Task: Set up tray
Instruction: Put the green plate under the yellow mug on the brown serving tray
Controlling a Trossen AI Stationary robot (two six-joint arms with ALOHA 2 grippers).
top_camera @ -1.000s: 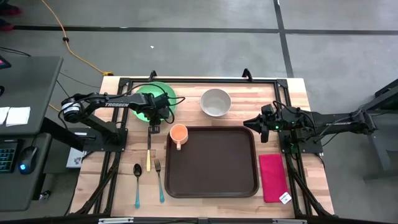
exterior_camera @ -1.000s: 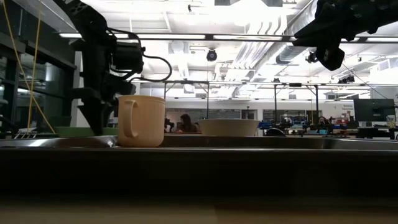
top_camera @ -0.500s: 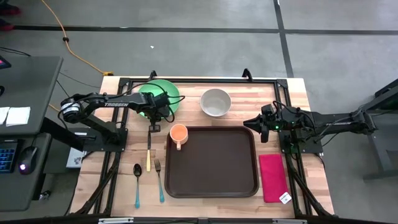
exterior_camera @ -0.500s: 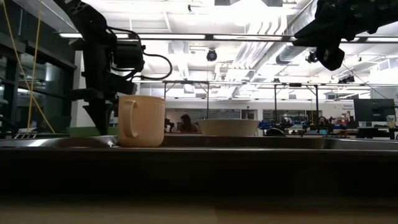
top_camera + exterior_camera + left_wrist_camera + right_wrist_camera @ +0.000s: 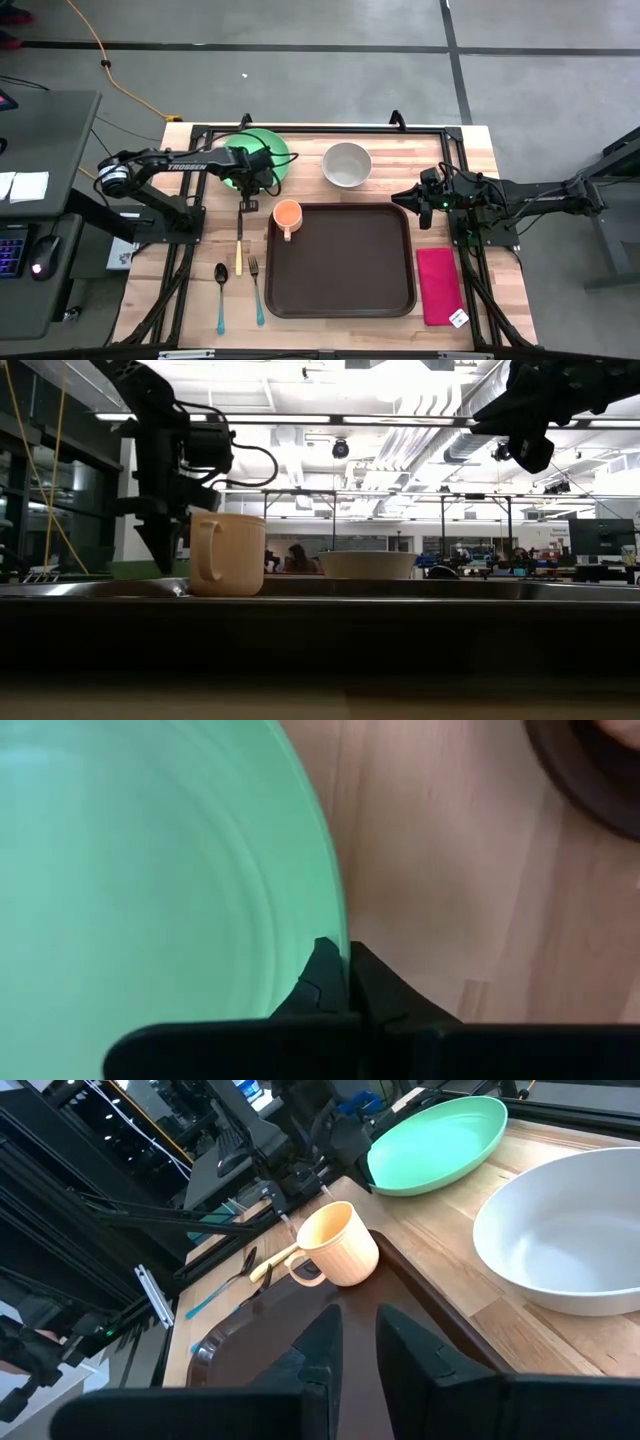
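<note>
Since the earlier frame, clamped shut: left gripper (image 5: 340,960) now pinching the rim of the green plate (image 5: 258,156), the plate nudged slightly toward 12 o'clock, white "TROSSEN" lettering readable on the left arm (image 5: 188,166). Right gripper (image 5: 413,199) hovering off the tray's 2 o'clock corner, fingers narrowly parted, holding nothing. Tray (image 5: 345,262) at table centre with orange cup (image 5: 287,215) in its 11 o'clock corner, white bowl (image 5: 347,164) at 12, pink napkin (image 5: 438,285) with small white tag at 3, cutlery (image 5: 239,248) at 9.

Two dark, slender jointed arms, white TROSSEN lettering on the left arm (image 5: 185,167), black looping cables.
</note>
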